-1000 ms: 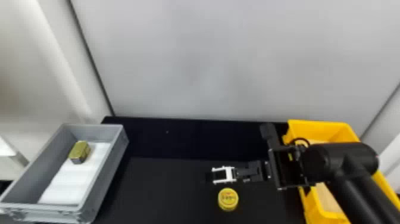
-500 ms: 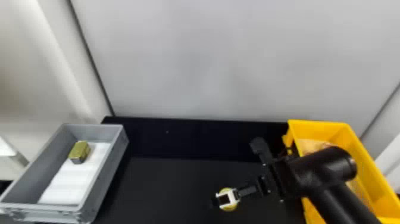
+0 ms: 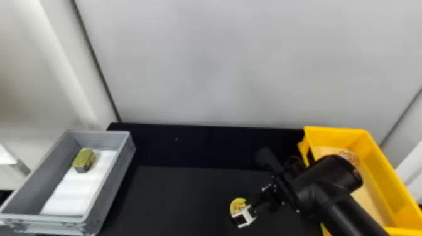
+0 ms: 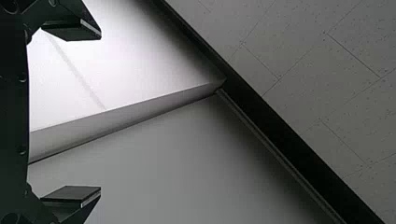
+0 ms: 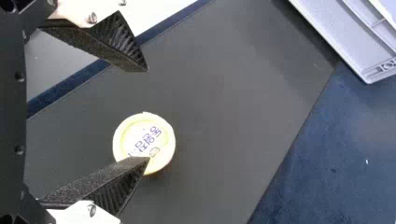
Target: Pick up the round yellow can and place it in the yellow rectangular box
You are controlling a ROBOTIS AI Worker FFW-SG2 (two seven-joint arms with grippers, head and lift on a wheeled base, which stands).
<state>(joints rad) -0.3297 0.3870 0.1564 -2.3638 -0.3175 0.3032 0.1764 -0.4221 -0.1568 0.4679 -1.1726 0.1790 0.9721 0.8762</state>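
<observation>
The round yellow can (image 3: 237,205) sits on the black tabletop (image 3: 182,194), toward the near edge and a little right of centre. The robot's right arm (image 3: 342,204) comes in from the near right, crossing the left side of the yellow rectangular box (image 3: 387,175). It bends at a thick black joint, and its right gripper (image 3: 243,216) points left and downward at the can.

The can rests lid up. Its top is a pale yellow disc with a raised rim and dark blue lettering across it.

The right gripper's fingers are spread wide, with ribbed, wedge-shaped pads (image 5: 114,193) facing each other. Nothing is pinched between them. In the right wrist view, one fingertip overlaps the lid's edge; whether it touches, I cannot tell. The other is clear of the can.

The left gripper (image 4: 100,112) is in the left wrist view, its fingers wide apart before pale walls and ceiling.

At the left stands a grey box (image 3: 110,188) with a white liner (image 3: 73,194) and a small gold-green block (image 3: 84,159).
</observation>
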